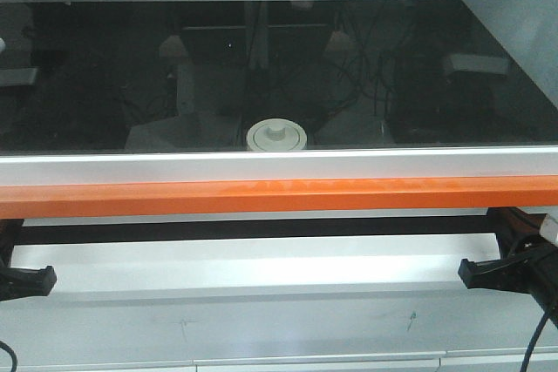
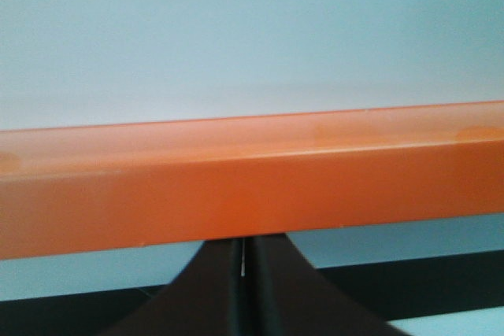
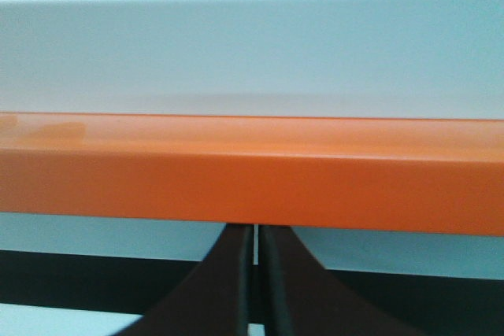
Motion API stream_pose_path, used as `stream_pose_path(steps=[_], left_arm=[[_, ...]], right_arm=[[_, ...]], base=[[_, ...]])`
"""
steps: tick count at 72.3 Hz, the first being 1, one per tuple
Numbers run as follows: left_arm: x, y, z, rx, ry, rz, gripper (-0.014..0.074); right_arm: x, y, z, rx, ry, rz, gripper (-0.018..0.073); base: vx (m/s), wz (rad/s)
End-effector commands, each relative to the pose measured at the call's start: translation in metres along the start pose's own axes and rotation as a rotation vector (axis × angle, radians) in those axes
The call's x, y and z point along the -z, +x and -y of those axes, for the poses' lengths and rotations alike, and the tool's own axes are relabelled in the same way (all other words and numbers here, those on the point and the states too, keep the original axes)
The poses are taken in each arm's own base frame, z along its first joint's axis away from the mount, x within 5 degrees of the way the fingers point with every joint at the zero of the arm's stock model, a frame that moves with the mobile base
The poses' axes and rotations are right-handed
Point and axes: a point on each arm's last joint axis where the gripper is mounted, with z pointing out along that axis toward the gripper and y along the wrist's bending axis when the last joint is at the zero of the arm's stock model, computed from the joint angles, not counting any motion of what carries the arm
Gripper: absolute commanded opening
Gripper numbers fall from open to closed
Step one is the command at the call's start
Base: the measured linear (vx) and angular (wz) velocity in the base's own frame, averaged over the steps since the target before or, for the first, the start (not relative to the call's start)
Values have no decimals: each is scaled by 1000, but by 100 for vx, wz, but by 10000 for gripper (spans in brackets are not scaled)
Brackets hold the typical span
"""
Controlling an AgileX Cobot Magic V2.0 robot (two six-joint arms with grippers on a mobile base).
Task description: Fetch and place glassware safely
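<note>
Left pincer [image 2: 243,289]: held low and level below the orange bar [image 2: 252,186], pointing toward it, fingers pressed together, nothing held.

Right pincer [image 3: 254,289]: same pose, fingers almost touching, nothing held.

Jar [image 1: 277,135]: stands on the black worktop [image 1: 436,58], centred, just behind the silver front rail [image 1: 279,165]. Only its round off-white lid with central knob shows; the rail hides the glass body.
</note>
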Motion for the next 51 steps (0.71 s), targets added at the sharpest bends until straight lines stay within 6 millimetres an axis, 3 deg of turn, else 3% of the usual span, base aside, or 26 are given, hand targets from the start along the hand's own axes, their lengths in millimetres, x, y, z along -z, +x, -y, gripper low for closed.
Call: stream_pose_path(steps=[1, 51], left_arm=[[-2, -34, 3, 1, 26, 237, -7], [0, -37, 6, -9, 59, 261, -7]], right_arm=[[2, -44, -2, 3, -25, 346, -1], [6, -83, -5, 13, -40, 423, -1]], base=[[0, 0], [0, 0]])
